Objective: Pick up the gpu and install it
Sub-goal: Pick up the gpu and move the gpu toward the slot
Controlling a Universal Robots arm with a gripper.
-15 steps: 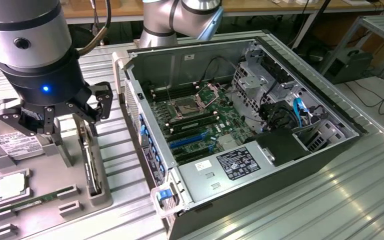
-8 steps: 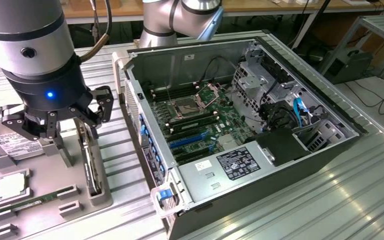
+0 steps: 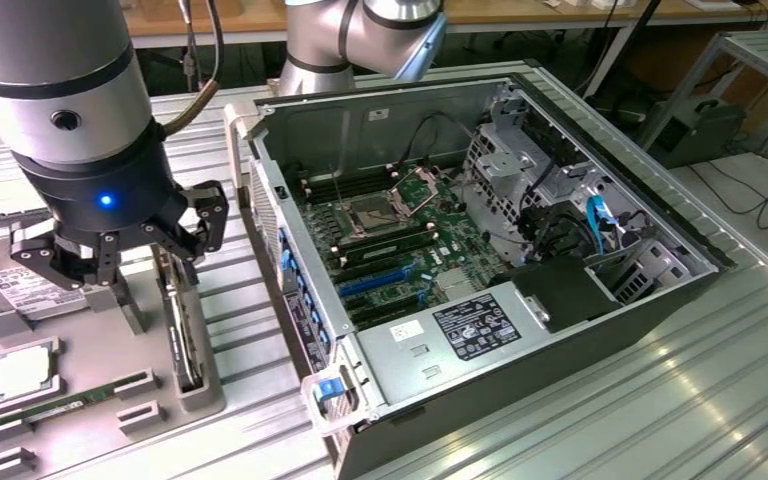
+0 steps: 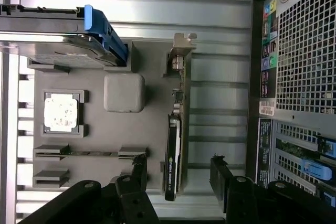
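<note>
In the lower left of the exterior view, we saw the hand spread wide and holding nothing, hanging over the grey tray on the desk. The gpu stood on edge in the tray's slot nearest the open computer case. In the wrist view it lay between the two fingers, touched by neither.

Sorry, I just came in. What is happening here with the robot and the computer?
A robot arm is working on getting a gpu into the open computer case. Right now the gpu stands on its edge in a grey parts tray beside the case. The gripper hangs over it, open, with one finger on each side of the card, and is not gripping it yet. So the card has not been lifted or installed.
</note>
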